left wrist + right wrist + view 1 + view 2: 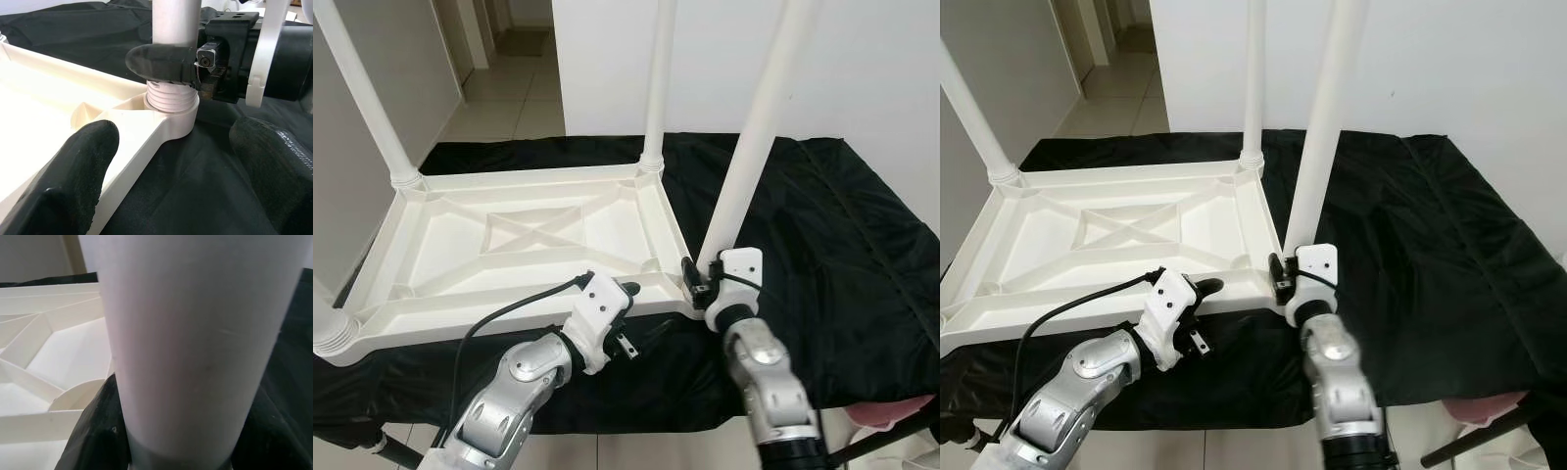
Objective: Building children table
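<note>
Three legs seen seated in upturned tabletop; fourth leg pinched by right gripper at near-right corner socket, prob. unfinished; left gripper spread beside it.

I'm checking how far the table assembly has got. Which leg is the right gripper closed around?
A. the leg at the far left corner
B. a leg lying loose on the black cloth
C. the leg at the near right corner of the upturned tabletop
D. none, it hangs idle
C: the right gripper clasps the base of the near-right leg, which stands in the corner socket of the upturned tabletop.
</note>
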`<state>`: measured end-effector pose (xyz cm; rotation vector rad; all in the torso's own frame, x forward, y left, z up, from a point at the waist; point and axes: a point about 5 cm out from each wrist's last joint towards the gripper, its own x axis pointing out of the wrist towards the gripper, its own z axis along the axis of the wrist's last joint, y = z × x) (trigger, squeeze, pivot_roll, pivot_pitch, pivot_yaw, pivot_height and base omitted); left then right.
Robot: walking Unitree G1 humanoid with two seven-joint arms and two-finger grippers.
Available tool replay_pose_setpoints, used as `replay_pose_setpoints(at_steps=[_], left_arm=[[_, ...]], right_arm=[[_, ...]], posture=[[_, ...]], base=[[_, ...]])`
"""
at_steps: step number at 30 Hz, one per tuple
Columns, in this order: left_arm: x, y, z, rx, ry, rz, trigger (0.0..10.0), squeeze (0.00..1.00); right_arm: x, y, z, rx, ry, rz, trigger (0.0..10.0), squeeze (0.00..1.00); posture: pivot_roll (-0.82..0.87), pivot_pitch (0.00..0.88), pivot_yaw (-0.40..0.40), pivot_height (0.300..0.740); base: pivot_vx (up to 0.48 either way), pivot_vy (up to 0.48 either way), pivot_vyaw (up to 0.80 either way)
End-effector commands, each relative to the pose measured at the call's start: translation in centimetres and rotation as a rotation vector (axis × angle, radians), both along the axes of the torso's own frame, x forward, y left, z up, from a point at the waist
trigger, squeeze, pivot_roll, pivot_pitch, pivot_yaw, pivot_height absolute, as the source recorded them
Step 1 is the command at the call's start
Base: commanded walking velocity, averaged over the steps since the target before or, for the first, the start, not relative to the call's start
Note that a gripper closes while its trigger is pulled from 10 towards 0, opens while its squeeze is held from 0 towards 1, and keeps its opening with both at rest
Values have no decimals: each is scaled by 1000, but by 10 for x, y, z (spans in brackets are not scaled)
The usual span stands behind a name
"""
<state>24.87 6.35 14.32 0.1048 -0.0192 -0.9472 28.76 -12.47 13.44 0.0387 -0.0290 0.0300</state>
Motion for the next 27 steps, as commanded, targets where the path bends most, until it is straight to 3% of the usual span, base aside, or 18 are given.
replay_pose_setpoints(at_steps=[1,4,5,12,17,18,20,21,22,23,27], left_arm=[[-6,-1,0,3,15,-63,10000,0],[-8,0,-1,7,18,-65,10000,0],[-8,1,-1,12,20,-67,10000,0],[-6,3,-1,14,19,-61,10000,0],[-7,3,-1,16,16,-56,10000,0],[-8,2,-2,18,17,-60,10000,0],[-8,2,-2,18,17,-60,10000,0],[-9,2,-2,19,19,-62,10000,0],[-9,2,-2,19,19,-62,10000,0],[-10,2,-3,26,13,-63,10000,0],[-3,7,-2,34,9,-32,10000,0]], right_arm=[[-6,-1,-11,44,46,-67,10000,0],[-6,-2,-8,56,28,-50,10000,0],[-6,-5,-6,65,12,-20,10000,1000],[-6,-15,0,74,-17,24,10000,1000],[-4,-28,10,41,-55,166,10000,1000],[-2,-35,10,10,-60,218,10000,906],[-2,-35,10,10,-60,218,10000,906],[0,-42,11,-18,-61,254,10000,369],[0,-42,11,-18,-61,254,10000,369],[2,-45,11,-39,-60,326,10000,0],[6,-50,8,-72,-43,458,10000,0]], posture=[[-62,56,49,740],[-63,59,49,740],[-62,58,48,740],[-61,56,43,740],[-60,46,35,740],[-60,40,35,740],[-60,40,35,740],[-61,40,35,740],[-61,40,35,740],[-60,37,31,740],[-57,33,27,740]], base=[[0,0,0],[0,0,0],[0,0,0],[0,0,0],[0,0,0],[0,0,0],[0,0,0],[0,0,0],[0,0,0],[0,0,0],[0,0,0]])
